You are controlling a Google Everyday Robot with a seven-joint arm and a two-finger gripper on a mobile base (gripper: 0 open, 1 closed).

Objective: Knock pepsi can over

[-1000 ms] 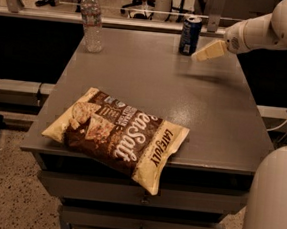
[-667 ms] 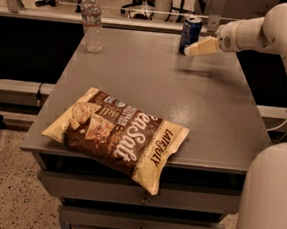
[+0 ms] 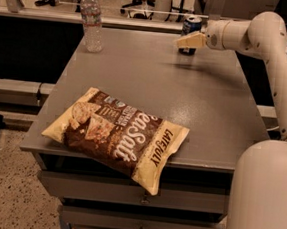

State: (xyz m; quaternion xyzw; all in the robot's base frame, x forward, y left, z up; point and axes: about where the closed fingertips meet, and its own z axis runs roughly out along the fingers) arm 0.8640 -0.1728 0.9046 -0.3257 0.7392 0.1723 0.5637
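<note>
The pepsi can [image 3: 191, 26], dark blue with a silver top, stands upright at the far edge of the grey table [image 3: 209, 107], right of centre. My gripper [image 3: 186, 41] reaches in from the right on the white arm and sits right at the can's front, covering its lower half. Its tan tip points left, just past the can's left side. Whether it touches the can is not clear.
A clear plastic water bottle [image 3: 93, 22] stands at the far left of the table. A large brown and cream chip bag [image 3: 119, 134] lies at the near edge, hanging over it. My white arm [image 3: 283, 63] runs down the table's right side. Chairs stand behind the table.
My gripper has moved left, from the can's right side to across its front. The can still stands upright in the same place.
</note>
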